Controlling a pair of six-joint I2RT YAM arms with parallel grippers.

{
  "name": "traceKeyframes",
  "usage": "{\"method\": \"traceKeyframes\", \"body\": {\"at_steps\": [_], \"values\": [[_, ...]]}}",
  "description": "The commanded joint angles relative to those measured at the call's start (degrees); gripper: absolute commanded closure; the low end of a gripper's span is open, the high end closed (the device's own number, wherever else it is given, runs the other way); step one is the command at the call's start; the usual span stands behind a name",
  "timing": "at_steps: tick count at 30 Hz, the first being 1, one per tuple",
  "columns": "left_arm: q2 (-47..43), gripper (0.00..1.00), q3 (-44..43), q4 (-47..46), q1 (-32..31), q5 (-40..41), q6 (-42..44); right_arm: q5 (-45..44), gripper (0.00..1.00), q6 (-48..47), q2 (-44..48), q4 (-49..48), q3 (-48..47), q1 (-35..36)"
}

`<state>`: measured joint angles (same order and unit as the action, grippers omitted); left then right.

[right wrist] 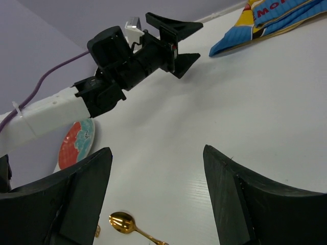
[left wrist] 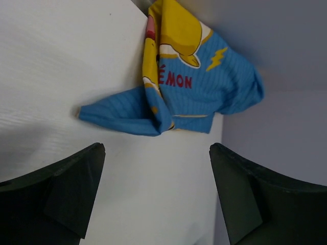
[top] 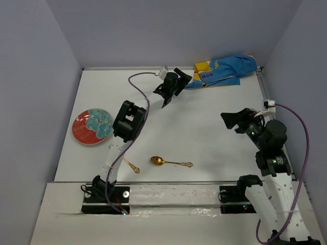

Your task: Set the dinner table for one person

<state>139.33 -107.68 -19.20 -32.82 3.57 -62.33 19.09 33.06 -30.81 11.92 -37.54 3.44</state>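
The dinner table [top: 204,138] is a white tabletop. A crumpled blue and yellow cartoon cloth [top: 225,70] lies at its back right corner. My left gripper [top: 180,86] hovers just left of the cloth, open and empty; the left wrist view has the cloth [left wrist: 194,87] ahead of the gripper [left wrist: 157,150]. My right gripper [top: 232,122] is open and empty over the right side of the table. A red and teal plate [top: 92,126] rests at the left. A gold spoon [top: 168,162] lies near the front, and the right wrist view shows the spoon [right wrist: 122,223] below the gripper [right wrist: 157,150].
A second small gold utensil [top: 131,165] lies beside the left arm's base link, partly hidden by it. Grey walls enclose the table on three sides. The right wrist view shows the left gripper [right wrist: 181,43], the plate [right wrist: 76,144] and the cloth [right wrist: 265,20].
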Motion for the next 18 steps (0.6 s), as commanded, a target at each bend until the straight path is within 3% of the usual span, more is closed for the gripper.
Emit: {"method": "traceKeyframes", "body": {"at_steps": [1,7,14,18], "values": [[4.62,0.08,-4.28,-5.76,-0.67,1.88,-17.02,-0.19,0.23,-1.59,-0.66,-3.40,0.27,0.16],[7.71,0.11,-9.22,0.20,-0.93,1.61,-20.90,-0.81,0.23,-2.38,-1.97,-3.49,-0.08,0.16],[11.40,0.16,-12.20,-0.05,-0.23,2.23,-27.58,-0.72,0.23,-2.91,-2.77,-3.13,0.01,0.16],[14.99,0.28,-19.75,4.94,-0.05,2.05,-27.06,-0.64,0.23,-2.91,-3.73,-3.05,-0.08,0.16]]}}
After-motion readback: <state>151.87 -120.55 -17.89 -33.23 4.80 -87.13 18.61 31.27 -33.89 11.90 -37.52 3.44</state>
